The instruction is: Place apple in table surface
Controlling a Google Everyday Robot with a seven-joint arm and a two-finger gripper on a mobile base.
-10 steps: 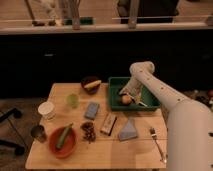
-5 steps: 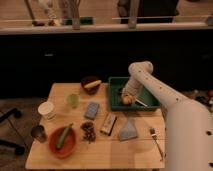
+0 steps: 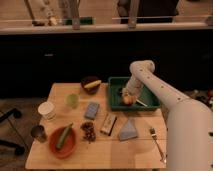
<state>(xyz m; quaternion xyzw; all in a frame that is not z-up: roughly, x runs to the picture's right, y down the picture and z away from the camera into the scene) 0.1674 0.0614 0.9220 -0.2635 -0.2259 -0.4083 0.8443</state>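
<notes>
The apple [image 3: 128,100], small and yellow-orange, lies inside the green tray [image 3: 150,102] at the back right of the light wooden table surface [image 3: 107,152]. My gripper [image 3: 127,94] reaches down into the tray and sits right over the apple, touching or nearly touching its top. The white arm [image 3: 155,85] comes in from the right and bends over the tray. The gripper hides the apple's upper side.
A dark bowl with a banana [image 3: 91,84] stands left of the tray. Also on the table are a green cup [image 3: 72,100], a white cup [image 3: 46,110], a metal cup [image 3: 37,133], a red bowl [image 3: 62,142], grapes [image 3: 88,131], a blue sponge [image 3: 91,110], a snack bar [image 3: 108,123], a grey-blue packet [image 3: 128,131] and a fork [image 3: 156,140].
The arm has shifted only slightly over the tray. The apple stays in the tray under the gripper.
</notes>
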